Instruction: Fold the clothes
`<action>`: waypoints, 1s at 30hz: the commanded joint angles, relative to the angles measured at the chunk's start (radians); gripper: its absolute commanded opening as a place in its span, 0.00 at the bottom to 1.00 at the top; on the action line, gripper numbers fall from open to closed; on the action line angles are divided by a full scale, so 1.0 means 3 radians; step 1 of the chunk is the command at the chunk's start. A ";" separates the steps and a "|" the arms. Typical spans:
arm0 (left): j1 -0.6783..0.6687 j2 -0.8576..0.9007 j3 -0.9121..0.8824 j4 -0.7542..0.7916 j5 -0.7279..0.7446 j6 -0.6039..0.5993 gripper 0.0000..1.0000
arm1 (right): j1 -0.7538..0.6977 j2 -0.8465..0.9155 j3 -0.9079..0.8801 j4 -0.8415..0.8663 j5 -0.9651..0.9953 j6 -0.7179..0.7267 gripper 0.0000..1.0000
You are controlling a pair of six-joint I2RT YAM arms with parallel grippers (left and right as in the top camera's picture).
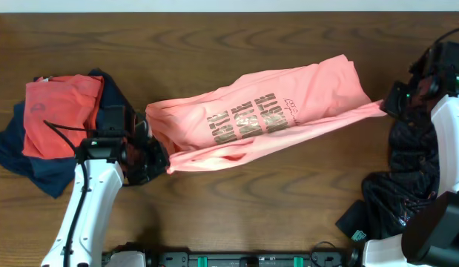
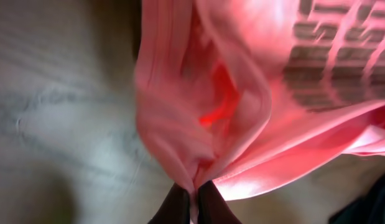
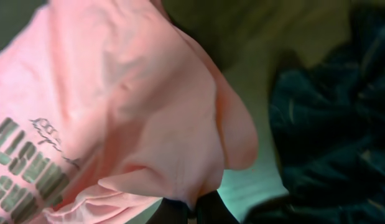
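The salmon-pink T-shirt (image 1: 266,111) with brownish-gold lettering hangs stretched between my two grippers across the middle of the table. My left gripper (image 1: 164,162) is shut on its left end; the left wrist view shows the fingers (image 2: 193,198) pinching bunched pink cloth (image 2: 229,106). My right gripper (image 1: 386,104) is shut on its right end; the right wrist view shows the fingers (image 3: 193,211) clamped on a fold of the shirt (image 3: 130,106). The lettering faces up, sideways to the camera.
A darker red-orange shirt (image 1: 62,111) lies on a dark blue garment (image 1: 25,152) at the left. A black patterned garment (image 1: 411,170) is heaped at the right, also in the right wrist view (image 3: 329,118). Wooden table (image 1: 214,37) around.
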 commanded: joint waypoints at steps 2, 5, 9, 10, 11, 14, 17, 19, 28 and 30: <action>0.0020 0.0131 0.0062 0.0225 -0.0032 -0.0160 0.06 | 0.0134 0.0116 0.0037 0.0109 -0.0010 -0.0032 0.01; 0.0019 0.0233 0.0062 0.0379 -0.0169 -0.0226 0.06 | 0.0177 0.0253 0.0037 0.0217 -0.0011 -0.0031 0.01; 0.0019 0.0398 0.0061 0.0484 -0.0398 -0.0334 0.06 | 0.0223 0.0464 0.0037 0.0430 -0.0011 -0.0032 0.01; 0.0019 0.0455 0.0061 0.0518 -0.0426 -0.0338 0.06 | 0.0225 0.0518 0.0037 0.0495 -0.0011 -0.0031 0.01; 0.0019 0.0509 0.0061 0.0540 -0.0469 -0.0362 0.06 | 0.0229 0.0581 0.0037 0.0576 -0.0013 -0.0020 0.01; 0.0020 0.0647 0.0061 0.0571 -0.0612 -0.0474 0.06 | 0.0230 0.0702 0.0037 0.0741 -0.0018 -0.0019 0.01; 0.0019 0.0779 0.0061 0.0619 -0.0643 -0.0524 0.06 | 0.0230 0.0818 0.0037 0.0909 -0.0075 -0.0020 0.01; 0.0019 0.0834 0.0061 0.0649 -0.0643 -0.0563 0.06 | 0.0230 0.0879 0.0037 0.0988 -0.0089 -0.0020 0.01; 0.0019 0.0894 0.0058 0.0659 -0.0642 -0.0693 0.06 | 0.0249 0.1129 0.0037 0.1389 -0.0422 -0.0086 0.36; 0.0019 0.0895 0.0058 0.0635 -0.0642 -0.0693 0.09 | 0.0239 0.1120 0.0038 0.1396 -0.0364 -0.0137 0.56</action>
